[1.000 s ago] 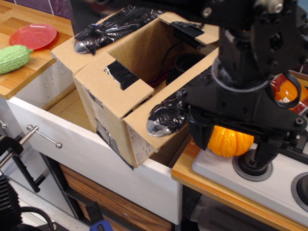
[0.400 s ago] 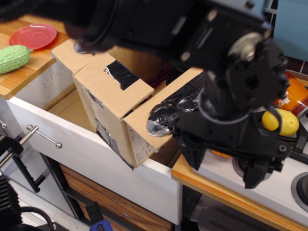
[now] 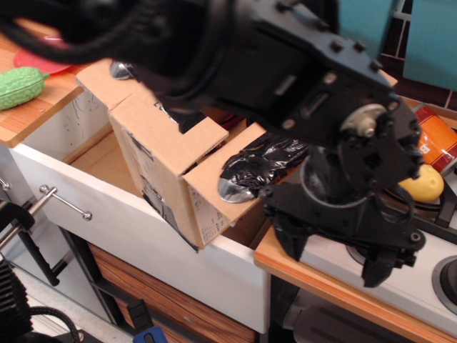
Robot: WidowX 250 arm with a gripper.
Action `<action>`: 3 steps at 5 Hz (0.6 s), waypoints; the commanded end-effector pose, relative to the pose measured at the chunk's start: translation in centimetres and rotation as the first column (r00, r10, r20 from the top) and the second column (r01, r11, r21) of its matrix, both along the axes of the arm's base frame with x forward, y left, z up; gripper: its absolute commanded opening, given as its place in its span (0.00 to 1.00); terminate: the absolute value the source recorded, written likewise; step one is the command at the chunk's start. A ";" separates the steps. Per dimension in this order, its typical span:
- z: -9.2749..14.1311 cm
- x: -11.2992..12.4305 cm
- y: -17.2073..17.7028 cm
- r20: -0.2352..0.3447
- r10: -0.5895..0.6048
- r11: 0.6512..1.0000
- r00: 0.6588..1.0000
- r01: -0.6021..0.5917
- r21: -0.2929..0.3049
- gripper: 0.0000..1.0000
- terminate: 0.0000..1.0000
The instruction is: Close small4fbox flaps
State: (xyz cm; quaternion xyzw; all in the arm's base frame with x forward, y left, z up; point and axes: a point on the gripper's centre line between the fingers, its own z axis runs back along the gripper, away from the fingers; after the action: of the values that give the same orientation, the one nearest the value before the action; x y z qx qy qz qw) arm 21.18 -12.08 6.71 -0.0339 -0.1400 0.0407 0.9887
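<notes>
The small4fbox point(image 3: 153, 168) is a brown cardboard box standing tilted in an open white drawer point(image 3: 143, 236). Its near flap point(image 3: 171, 128), with a black tape patch, lies about level. Its right flap point(image 3: 221, 187) slopes outward and carries a glossy black plastic lump point(image 3: 260, 163) with a silver tip. A second silver tip point(image 3: 121, 69) shows on the far left flap. My black arm covers the box opening and the far flaps. My gripper point(image 3: 334, 256) hangs open and empty to the right of the box, just past the right flap, above the counter edge.
A green gourd point(image 3: 20, 86) and a red plate point(image 3: 32, 63) lie on the wooden counter at left. A white stove top point(image 3: 421, 286), a yellow fruit point(image 3: 423, 184) and an orange packet point(image 3: 437, 139) are at right. A drawer handle point(image 3: 64, 202) sticks out at lower left.
My arm has swung across the frame and now hides the box opening and the orange pumpkin. The gripper has shifted left and slightly lower. The flaps have not visibly moved.
</notes>
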 end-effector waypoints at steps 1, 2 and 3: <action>-0.9 1.4 0.1 0.063 0.027 0.999 0.998 -0.030 0.041 1.00 0.00; -1.0 2.1 1.0 0.092 0.000 0.995 0.996 -0.009 0.095 1.00 0.00; -0.4 4.7 2.2 0.089 -0.046 0.993 0.995 0.036 0.114 1.00 0.00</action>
State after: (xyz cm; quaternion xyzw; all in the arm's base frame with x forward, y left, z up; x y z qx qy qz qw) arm 24.65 -9.85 5.20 0.0271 -0.1602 0.0066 0.9867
